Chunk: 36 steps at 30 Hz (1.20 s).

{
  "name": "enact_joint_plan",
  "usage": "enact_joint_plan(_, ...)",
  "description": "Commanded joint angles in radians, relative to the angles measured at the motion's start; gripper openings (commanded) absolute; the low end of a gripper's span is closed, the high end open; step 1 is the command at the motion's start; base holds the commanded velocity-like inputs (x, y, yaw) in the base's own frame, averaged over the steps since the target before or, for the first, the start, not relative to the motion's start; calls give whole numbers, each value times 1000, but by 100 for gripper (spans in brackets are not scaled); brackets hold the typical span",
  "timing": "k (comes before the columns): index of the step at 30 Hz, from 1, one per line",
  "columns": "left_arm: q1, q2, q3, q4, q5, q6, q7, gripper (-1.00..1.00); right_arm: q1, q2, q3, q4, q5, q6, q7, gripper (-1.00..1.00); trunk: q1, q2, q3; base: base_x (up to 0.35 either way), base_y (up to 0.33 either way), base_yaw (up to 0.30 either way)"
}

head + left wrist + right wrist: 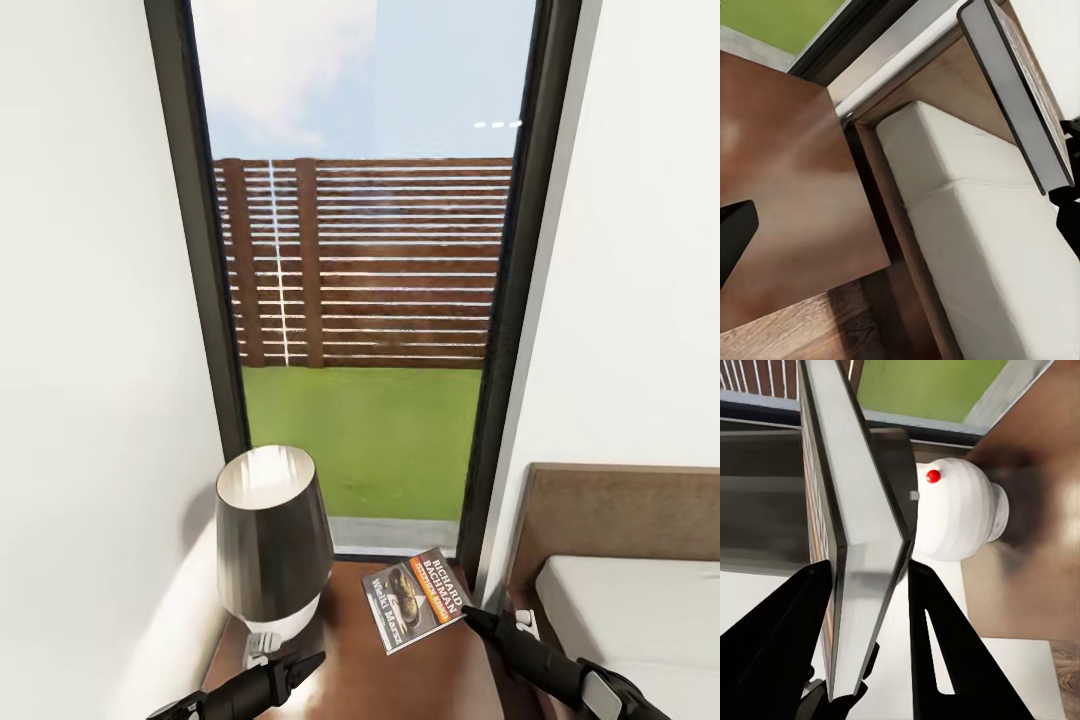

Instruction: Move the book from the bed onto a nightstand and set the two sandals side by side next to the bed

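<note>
Right jaws: the right gripper (870,645) was closed on the book (415,598), one black finger (776,645) on each side of its lower edge, cover and page block pinched between them.
Reason for grip: holding the book by one edge left most of it standing clear of the fingers, which in my judgement suited laying it down flat on a surface.
Book position: lower centre of the head view, tilted with the cover facing up, held above the nightstand (350,660); whether its far corner touched the wood could not be told.
Left jaws: the left gripper (290,668) sat at the lower left of the head view beside the lamp's base, with nothing seen in it; the pictures did not show how far the jaws stood apart.
Lamp: the lamp (272,545) stood on the nightstand's left part, leaving the right part bare for the book.
Bed: the bed (620,590) lay at the lower right, headboard against the wall, just beside the nightstand.
Task stage: judged as the book about to be set down, not yet released.
Cut off: both arms ran out of the bottom edge; the nightstand's front and drawer fell below the frame.
Hard to read: the small print on the cover was illegible.
</note>
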Motion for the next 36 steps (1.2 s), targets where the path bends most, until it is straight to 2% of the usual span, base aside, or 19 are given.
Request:
enact_joint_plan(1, -1, 0, 3, 1, -3, -4, -3, 100, -1, 0, 3, 0, -11, 9, 0, -100, 4, -8, -4, 0, 0, 0)
enact_joint_plan(36, -1, -1, 3, 4, -3, -4, 2, 100, 0, 0, 3, 0, -11, 9, 0, -100, 138, -253, -114, 0, 0, 0)
